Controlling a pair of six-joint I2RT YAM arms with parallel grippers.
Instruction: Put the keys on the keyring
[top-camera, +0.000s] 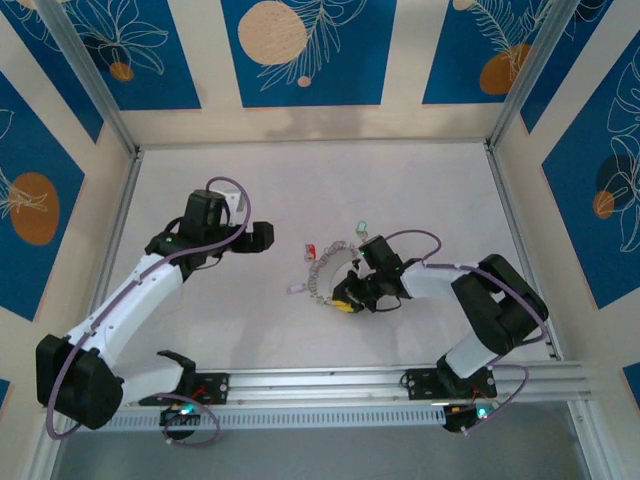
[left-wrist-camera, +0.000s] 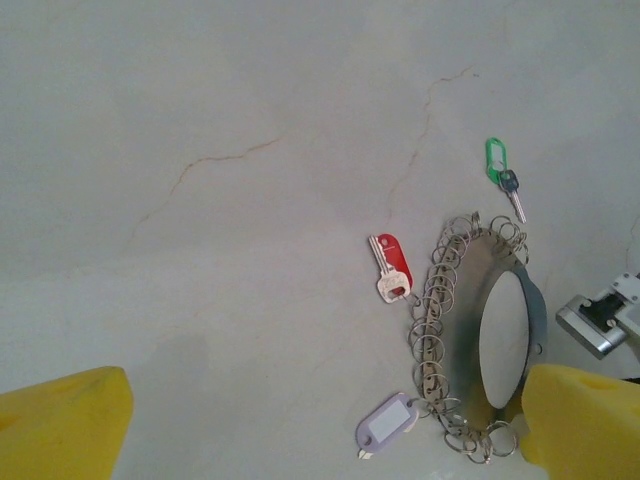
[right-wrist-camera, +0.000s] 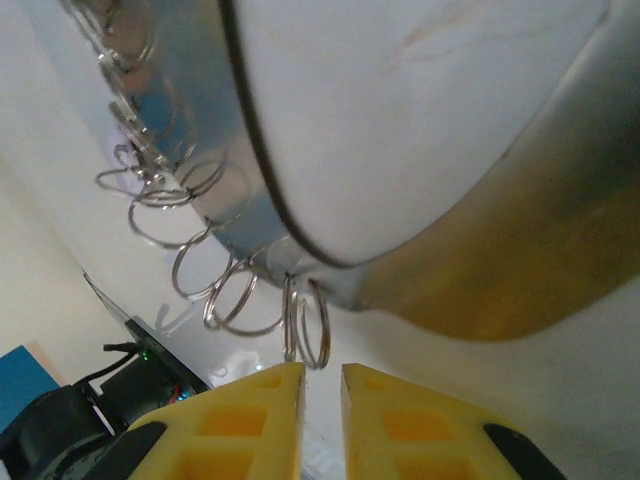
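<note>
Currently the keyring (left-wrist-camera: 468, 290) lies flat on the table (left-wrist-camera: 250, 120), its rim lined with small split rings (left-wrist-camera: 432, 300).

The key (left-wrist-camera: 512, 192) with the green head rests on the table just beyond the keyring's far edge, apart from it. A red tag (left-wrist-camera: 392, 262) and a pale purple tag (left-wrist-camera: 385, 422) lie beside the keyring's rim.

The right gripper (right-wrist-camera: 322, 372) is at the keyring's near edge. Its yellow fingers (right-wrist-camera: 240, 410) are almost together, leaving a slim gap. Two split rings stand at the gap's mouth; whether they are pinched cannot be told.

The left gripper (top-camera: 260, 237) is well apart from the keyring, fingers spread wide, holding nothing.
</note>
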